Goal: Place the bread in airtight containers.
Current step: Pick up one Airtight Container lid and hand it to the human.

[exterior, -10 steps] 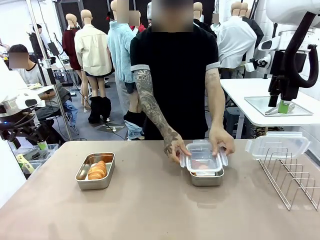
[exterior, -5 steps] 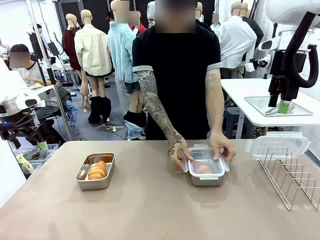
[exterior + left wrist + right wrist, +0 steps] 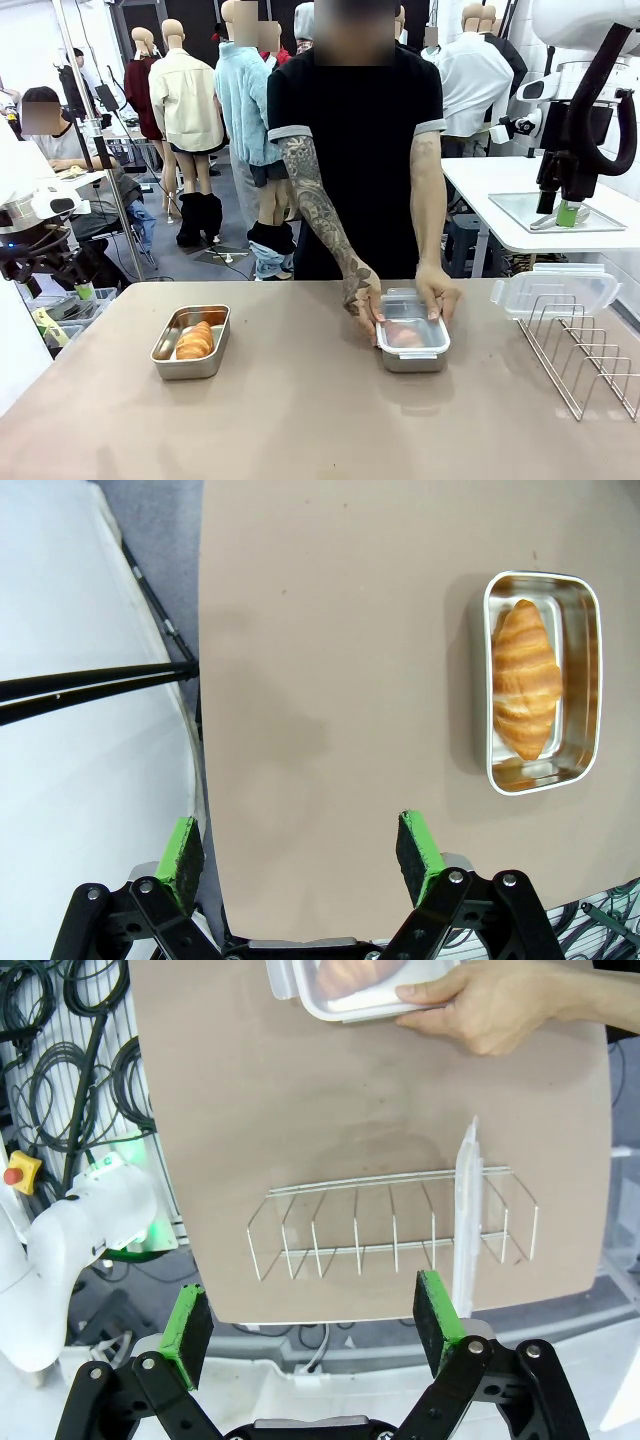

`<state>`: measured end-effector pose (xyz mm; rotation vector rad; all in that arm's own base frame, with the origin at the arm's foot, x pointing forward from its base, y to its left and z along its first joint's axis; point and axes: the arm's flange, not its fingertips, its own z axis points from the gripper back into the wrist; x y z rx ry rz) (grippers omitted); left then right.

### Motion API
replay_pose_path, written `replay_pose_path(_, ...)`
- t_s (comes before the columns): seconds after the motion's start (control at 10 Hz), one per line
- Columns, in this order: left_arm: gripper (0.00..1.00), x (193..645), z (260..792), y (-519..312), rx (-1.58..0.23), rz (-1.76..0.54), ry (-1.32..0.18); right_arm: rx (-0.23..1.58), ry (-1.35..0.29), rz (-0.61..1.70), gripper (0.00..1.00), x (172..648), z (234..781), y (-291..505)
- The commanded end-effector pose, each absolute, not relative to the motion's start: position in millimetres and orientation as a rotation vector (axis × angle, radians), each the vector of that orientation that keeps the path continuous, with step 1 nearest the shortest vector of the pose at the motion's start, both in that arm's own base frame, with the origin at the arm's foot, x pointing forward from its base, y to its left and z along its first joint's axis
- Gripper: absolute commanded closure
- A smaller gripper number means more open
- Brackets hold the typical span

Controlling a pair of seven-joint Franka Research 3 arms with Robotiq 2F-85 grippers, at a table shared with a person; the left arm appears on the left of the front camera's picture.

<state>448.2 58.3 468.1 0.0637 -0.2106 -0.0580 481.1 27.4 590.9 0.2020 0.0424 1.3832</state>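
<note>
Robotics lab: coiled cables [image 3: 62,1055] beside the tan table [image 3: 300,410], white workbench [image 3: 478,178] beyond, another workstation behind.

Bright, even overhead light; soft shadows, wrist views distorted.

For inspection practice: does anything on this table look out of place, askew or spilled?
Nothing spilled or damaged. Only oddity: a clear lid is propped in the wire rack while the steel container holding bread sits uncovered.

Lidded container [image 3: 330,1002] is cut by the top edge; its contents, perhaps bread [image 3: 350,972], blur.
</note>
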Motion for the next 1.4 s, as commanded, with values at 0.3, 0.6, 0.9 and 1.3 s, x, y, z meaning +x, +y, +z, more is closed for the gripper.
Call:
replay_pose_path(0.3,0.00,446.3,468.3,59.9,0.073,-0.056,-0.211,0.199,0.041,1.374,0.00,481.4,592.3,28.2)
replay_pose_path(0.6,0.00,446.3,468.3,59.9,0.073,-0.056,-0.211,0.199,0.041,1.374,0.00,481.4,592.3,28.2)
replay_pose_path(0.9,0.00,446.3,468.3,59.9,0.073,-0.056,-0.211,0.199,0.041,1.374,0.00,481.4,592.3,28.2)
replay_pose_path(1.3,0.00,446.3,468.3,59.9,0.073,-0.056,-0.211,0.199,0.041,1.374,0.00,481.4,592.3,28.2)
